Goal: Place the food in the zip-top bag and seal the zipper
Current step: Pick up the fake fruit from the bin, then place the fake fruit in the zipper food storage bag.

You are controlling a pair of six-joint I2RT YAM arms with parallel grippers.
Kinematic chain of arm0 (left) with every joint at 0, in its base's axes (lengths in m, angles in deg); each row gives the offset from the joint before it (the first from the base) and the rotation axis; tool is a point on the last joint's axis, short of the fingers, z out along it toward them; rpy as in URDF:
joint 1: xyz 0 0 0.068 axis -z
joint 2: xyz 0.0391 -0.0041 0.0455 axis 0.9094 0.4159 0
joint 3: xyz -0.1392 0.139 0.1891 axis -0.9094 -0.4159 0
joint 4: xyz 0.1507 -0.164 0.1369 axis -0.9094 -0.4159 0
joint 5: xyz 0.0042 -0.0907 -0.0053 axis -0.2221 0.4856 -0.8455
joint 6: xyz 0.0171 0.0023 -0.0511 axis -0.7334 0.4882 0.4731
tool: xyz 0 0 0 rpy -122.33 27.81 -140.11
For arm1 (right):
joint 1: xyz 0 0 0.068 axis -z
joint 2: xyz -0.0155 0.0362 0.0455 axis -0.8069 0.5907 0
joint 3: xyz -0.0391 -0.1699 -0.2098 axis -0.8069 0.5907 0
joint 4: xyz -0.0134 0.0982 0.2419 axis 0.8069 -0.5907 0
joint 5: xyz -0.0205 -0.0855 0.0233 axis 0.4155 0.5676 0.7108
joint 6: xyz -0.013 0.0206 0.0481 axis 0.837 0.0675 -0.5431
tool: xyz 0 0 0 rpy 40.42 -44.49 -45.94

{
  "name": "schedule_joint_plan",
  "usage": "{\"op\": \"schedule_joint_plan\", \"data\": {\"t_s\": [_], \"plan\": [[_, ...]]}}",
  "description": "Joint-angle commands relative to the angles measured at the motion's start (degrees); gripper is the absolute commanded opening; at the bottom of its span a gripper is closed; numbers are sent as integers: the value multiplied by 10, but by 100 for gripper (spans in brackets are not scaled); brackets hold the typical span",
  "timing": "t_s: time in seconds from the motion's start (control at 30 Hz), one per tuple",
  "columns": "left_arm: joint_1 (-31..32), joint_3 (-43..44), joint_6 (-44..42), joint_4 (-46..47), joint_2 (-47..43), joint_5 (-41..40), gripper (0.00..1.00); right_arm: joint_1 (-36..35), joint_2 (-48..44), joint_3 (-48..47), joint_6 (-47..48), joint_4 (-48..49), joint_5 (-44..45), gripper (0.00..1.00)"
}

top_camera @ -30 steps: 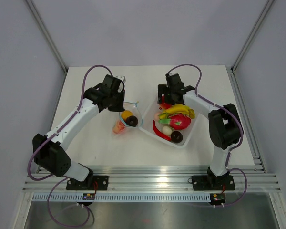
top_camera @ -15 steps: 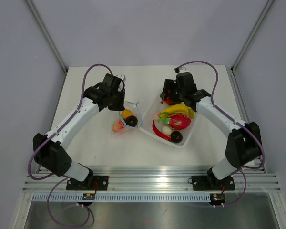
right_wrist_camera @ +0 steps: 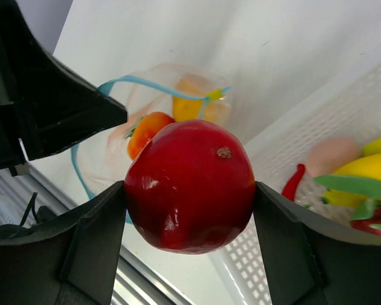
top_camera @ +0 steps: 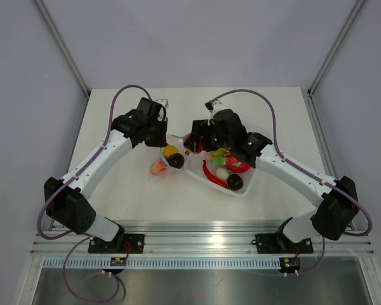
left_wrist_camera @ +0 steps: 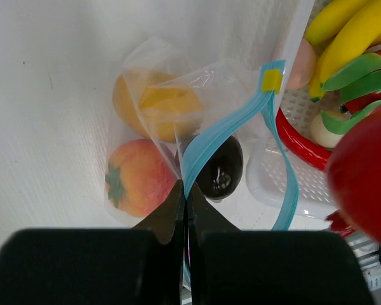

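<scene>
The zip-top bag (top_camera: 166, 160) lies left of the tray and holds a yellow fruit (left_wrist_camera: 153, 105), an orange-red fruit (left_wrist_camera: 136, 179) and a dark brown one (left_wrist_camera: 221, 169). Its zipper (left_wrist_camera: 227, 124), a light blue strip, is parted into a loop, so the mouth gapes. My left gripper (left_wrist_camera: 185, 190) is shut on the zipper edge and lifts it. My right gripper (right_wrist_camera: 189, 190) is shut on a glossy red round fruit (right_wrist_camera: 190, 184). It hangs just right of the bag's mouth, between bag and tray (top_camera: 191, 144). More food lies in the tray.
A white perforated tray (top_camera: 258, 170) right of the bag holds bananas (left_wrist_camera: 343, 35), a red chili (top_camera: 211, 175), a pink fruit (top_camera: 242, 166), a pale one (top_camera: 223, 173) and a dark brown one (top_camera: 235, 182). The left arm's gripper body (right_wrist_camera: 47, 105) stands close by the red fruit.
My right arm has swung left from the tray's far corner, carrying the red fruit towards the bag's mouth. The left arm and the bag have stayed put.
</scene>
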Motion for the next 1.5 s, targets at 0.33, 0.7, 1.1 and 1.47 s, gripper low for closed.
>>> {"op": "schedule_joint_plan", "data": {"t_s": [0.33, 0.7, 1.1, 1.47], "plan": [[-1, 31, 8, 17, -16, 79, 0, -46, 114, -76, -70, 71, -6, 62], [-31, 28, 14, 10, -27, 129, 0, -53, 146, -121, -66, 39, -11, 94], [-56, 19, 16, 19, -28, 176, 0, -53, 85, -103, -56, 17, 25, 97], [-62, 16, 19, 27, -30, 195, 0, -52, 3, 5, -78, 16, 84, 94]]}}
